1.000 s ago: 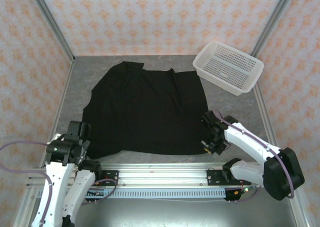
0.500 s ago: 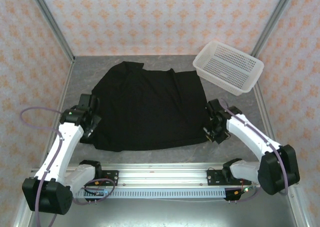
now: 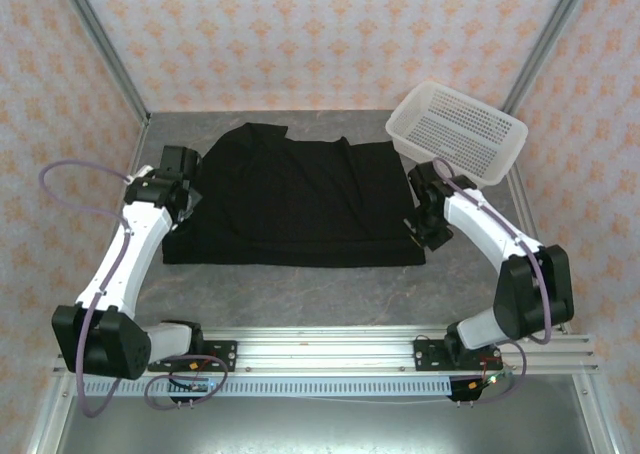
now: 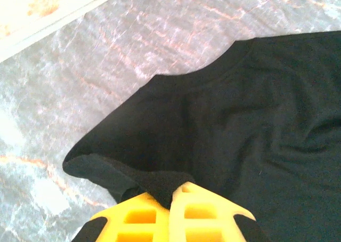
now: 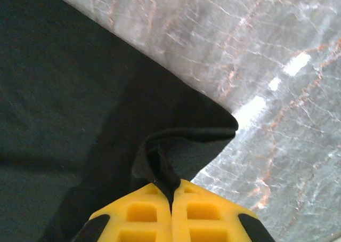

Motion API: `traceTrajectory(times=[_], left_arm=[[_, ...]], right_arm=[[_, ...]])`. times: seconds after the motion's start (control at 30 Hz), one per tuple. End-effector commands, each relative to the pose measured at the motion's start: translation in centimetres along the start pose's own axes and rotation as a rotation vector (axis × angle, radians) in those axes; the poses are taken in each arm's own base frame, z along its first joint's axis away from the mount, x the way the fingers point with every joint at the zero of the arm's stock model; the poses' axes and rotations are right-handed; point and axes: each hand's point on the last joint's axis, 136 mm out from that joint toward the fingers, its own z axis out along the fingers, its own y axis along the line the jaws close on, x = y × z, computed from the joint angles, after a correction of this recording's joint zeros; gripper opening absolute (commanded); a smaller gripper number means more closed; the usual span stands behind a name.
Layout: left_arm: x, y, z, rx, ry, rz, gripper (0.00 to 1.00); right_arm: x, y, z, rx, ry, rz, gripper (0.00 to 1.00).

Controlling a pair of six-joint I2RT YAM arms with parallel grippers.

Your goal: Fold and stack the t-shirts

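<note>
This was a robot test cell in a lab rather than a home: a grey marble-look surface (image 3: pixel 310 294) boxed in from 9 to 3 o'clock by orange-patterned wall panels (image 3: pixel 320 34) on metal posts (image 3: pixel 100 49), with two white arms (image 3: pixel 130 254) bolted to an aluminium rail (image 3: pixel 320 346) at 6 o'clock.

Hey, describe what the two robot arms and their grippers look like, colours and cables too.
The left arm and right arm both have white links with black joints, and a lavender cable runs along each. The left gripper and right gripper have bright yellow fingers with rectangular recesses moulded in.
</note>
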Motion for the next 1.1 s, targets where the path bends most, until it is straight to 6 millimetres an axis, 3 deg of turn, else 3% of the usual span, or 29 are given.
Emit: traceTrajectory(times=[0.0,0.47,1.07], left_arm=[[-2.4,-1.6,-0.3,0.010,-0.081,0.057,0.00],[-3.7,-6.4,3.3,0.011,-0.062,0.179,0.00],[-3.7,-8.9,8.1,-0.007,0.020,0.290,0.00]], right_arm=[[-2.0,0.7,-0.5,0.012,-0.072,-0.010,0.00],[-4.5,4.4,0.8,0.022,-0.101,-0.029,0.00],[-5.7,6.2,3.2,0.058,-0.100,-0.028,0.00]])
